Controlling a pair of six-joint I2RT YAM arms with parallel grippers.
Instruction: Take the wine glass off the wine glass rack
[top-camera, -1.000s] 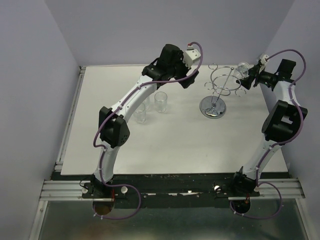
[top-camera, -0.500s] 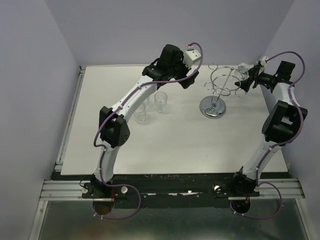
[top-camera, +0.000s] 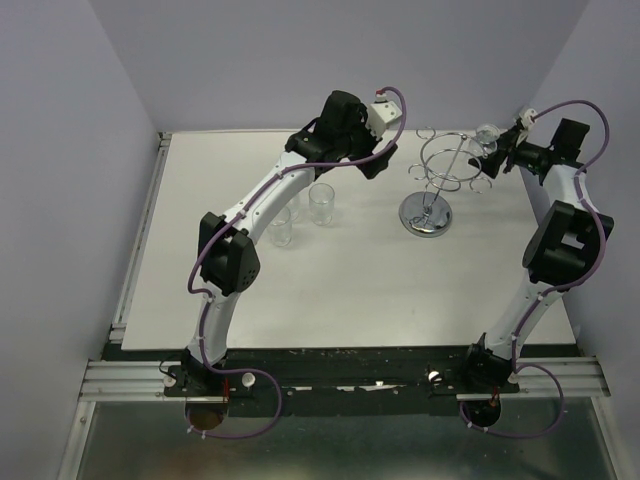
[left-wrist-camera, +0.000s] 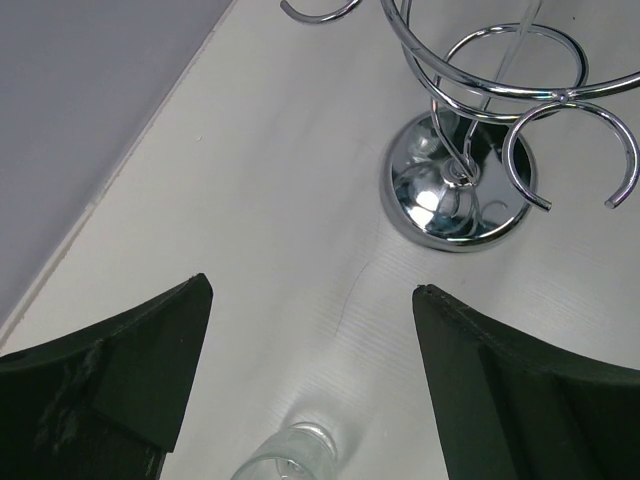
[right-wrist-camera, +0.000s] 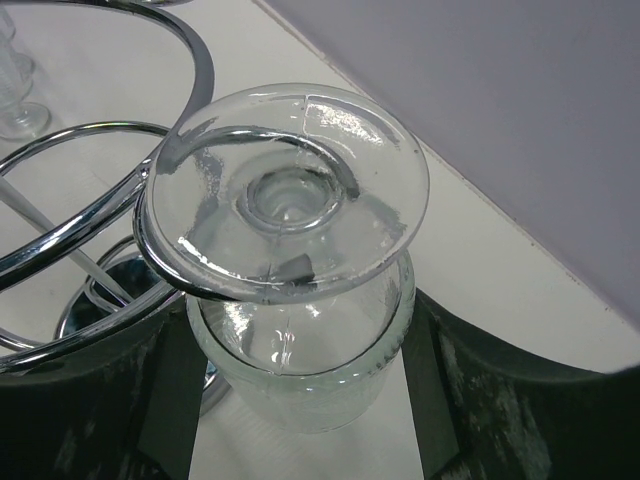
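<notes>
Because the wine glass (right-wrist-camera: 290, 200) hangs foot-up, stem vertical, on the wine glass rack (top-camera: 425, 218) hook towards the desk's far right corner, the right gripper (right-wrist-camera: 300, 400) is nearer. It flanks the bowl closely, but whether it grips cannot be told. The left gripper (left-wrist-camera: 310, 290) gapes wide, well apart.

Clear wine glass (right-wrist-camera: 285, 250), chrome wine glass rack (top-camera: 426, 216), white table (top-camera: 350, 290), lilac walls (top-camera: 80, 150)

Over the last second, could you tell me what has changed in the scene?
Only the right gripper shifted slightly beside the wine glass, which it brackets. The glass still hangs on the wine glass rack; the left gripper and the standing glasses stayed put.
</notes>
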